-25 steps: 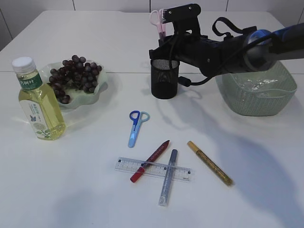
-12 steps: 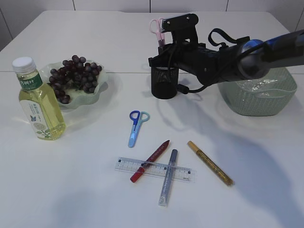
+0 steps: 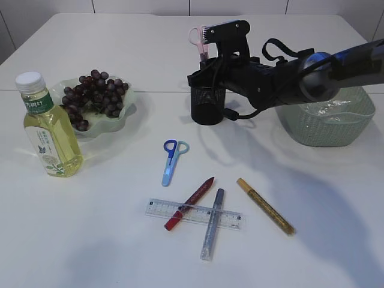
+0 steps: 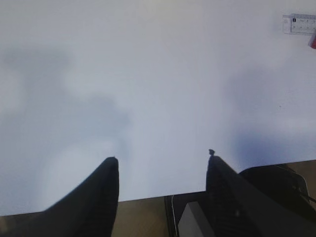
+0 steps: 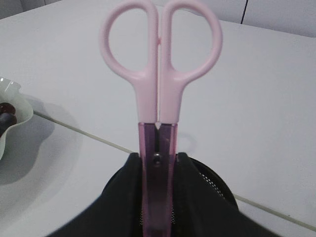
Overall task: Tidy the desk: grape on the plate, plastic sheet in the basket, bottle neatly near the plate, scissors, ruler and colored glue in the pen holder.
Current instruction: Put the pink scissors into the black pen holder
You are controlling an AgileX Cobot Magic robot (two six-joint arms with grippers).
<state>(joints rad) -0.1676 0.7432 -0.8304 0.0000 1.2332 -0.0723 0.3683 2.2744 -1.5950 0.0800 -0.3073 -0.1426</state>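
My right gripper is shut on the pink scissors, held upright with the handles up, directly over the black mesh pen holder. The blade end is hidden behind the fingers. Blue scissors lie mid-table. The clear ruler lies over a red glue pen and a silver one; a gold one lies beside them. Grapes fill the green plate, with the bottle next to it. My left gripper hangs open over bare table.
The green basket stands at the right behind my right arm, with the clear plastic sheet inside it. My left arm is out of the exterior view. The table's near edge shows under the left fingers.
My right gripper has come down a little with the pink scissors, bringing them closer to the pen holder. Everything on the table lies where it was.
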